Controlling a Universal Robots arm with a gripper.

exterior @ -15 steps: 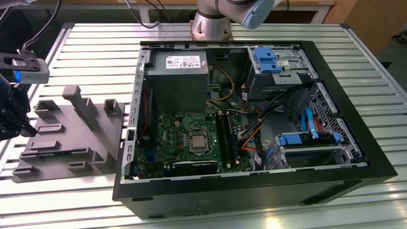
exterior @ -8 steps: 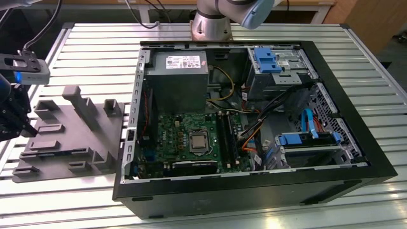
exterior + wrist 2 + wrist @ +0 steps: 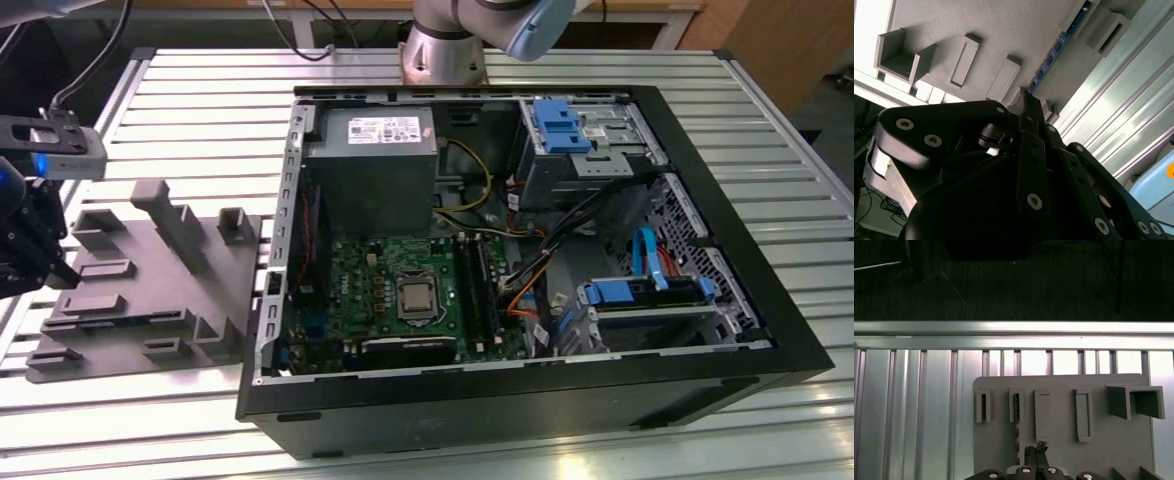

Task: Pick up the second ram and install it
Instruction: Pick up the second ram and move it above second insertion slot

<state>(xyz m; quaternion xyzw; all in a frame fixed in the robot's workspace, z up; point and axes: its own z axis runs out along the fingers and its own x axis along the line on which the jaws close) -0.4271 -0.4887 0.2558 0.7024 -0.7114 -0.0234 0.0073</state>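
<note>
- Exterior view: the black, link-fingered gripper hung at the exterior view's left edge, by the middle of the left side of a grey moulded plastic holding block with raised ribs and pockets.
- The holding block lay flat on a silver slatted aluminium table, just beside an open black metal computer case on the exterior view's right.
- Inside the case a green motherboard lay exposed, with long black plastic memory slots along its side.
- The arm's grey cylindrical base stood on the table behind the case.
- In both wrist views the second ram, a thin blue circuit-board stick, stood on edge in a narrow pocket of the holding block, well apart from the case.
- In the first wrist view the gripper sat just beside the near end of the second ram, not around it; contact could not be judged.
- In the second wrist view the gripper tapered to a single point close to that end of the stick.
- Gripper state: fingers drawn together, nothing grasped between them.
- The other pockets seen in the first wrist view held nothing.
</note>
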